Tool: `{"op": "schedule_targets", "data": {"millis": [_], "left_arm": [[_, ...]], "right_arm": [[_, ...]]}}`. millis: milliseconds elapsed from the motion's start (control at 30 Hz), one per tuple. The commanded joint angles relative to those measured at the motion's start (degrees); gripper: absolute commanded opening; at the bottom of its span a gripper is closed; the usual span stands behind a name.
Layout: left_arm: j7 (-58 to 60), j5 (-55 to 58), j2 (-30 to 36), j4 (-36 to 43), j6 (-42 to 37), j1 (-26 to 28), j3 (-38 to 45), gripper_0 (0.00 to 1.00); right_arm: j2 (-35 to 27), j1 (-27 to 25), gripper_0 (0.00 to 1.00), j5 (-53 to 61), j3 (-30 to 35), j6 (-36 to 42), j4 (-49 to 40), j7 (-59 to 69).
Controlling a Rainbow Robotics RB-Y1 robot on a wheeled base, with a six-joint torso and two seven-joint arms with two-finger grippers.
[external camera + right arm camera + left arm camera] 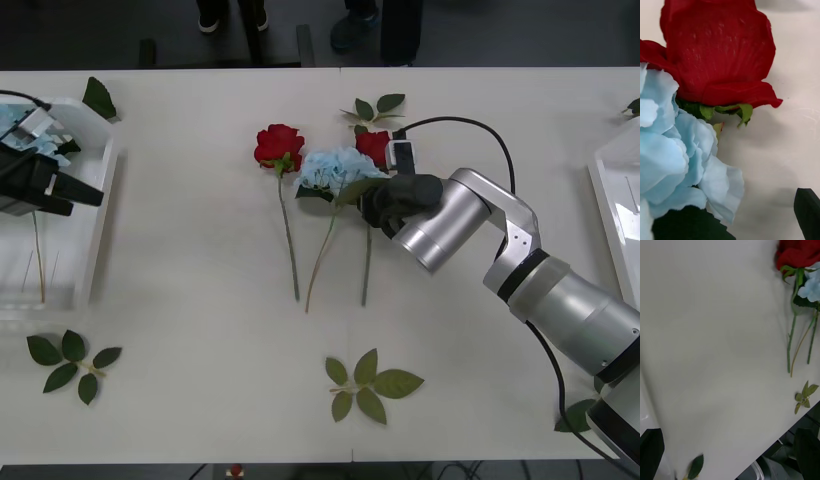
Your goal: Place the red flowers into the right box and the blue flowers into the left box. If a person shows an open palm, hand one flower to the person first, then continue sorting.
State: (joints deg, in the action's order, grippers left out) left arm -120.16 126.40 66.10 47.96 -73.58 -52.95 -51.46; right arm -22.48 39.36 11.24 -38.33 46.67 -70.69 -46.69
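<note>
Two red flowers lie mid-table: one rose [278, 145] to the left, the other [373, 146] to the right. A blue flower [335, 168] lies between them, stems side by side. My right gripper [374, 206] hovers low over the right rose's stem, just below its bloom [715, 52]. It is open; one black finger [808, 213] shows beside the blue petals [673, 157]. My left gripper [78, 190] hangs open over the left box [95, 230], which holds a blue flower [14, 120]. The right box [612, 200] stands at the table's right edge.
Flowerless leaf sprigs lie at the front left [70, 362], front middle [365, 385], behind the right rose [375, 108] and by the left box's far corner [99, 97]. A black cable [470, 125] arcs over my right wrist.
</note>
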Motion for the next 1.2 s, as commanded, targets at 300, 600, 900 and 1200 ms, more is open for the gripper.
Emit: {"op": "schedule_targets", "data": {"millis": [300, 600, 900, 1200], "left_arm": [[20.67, -15.66, -13.63, 8.29, 6.25, -9.89, -0.13, 1.00], [44.75, -32.97, -15.91, 15.33, 6.60, -12.00, -0.21, 1.00], [72.35, -50.46, -18.81, 26.40, 2.12, -11.82, -0.30, 1.00], [85.80, -65.05, -26.72, 27.63, -0.87, -10.24, -0.30, 1.00]], "right_arm": [[0.68, 1.51, 0.09, -5.18, -1.92, -0.79, 4.42, 0.72], [0.59, 1.51, 0.00, -6.32, -1.48, 2.03, 3.54, 1.43], [-2.04, 1.34, 0.00, -1.31, 5.11, 18.29, -8.94, 0.46], [-3.80, -1.83, 0.00, 1.41, 15.66, 33.05, -21.77, -1.30]]}}
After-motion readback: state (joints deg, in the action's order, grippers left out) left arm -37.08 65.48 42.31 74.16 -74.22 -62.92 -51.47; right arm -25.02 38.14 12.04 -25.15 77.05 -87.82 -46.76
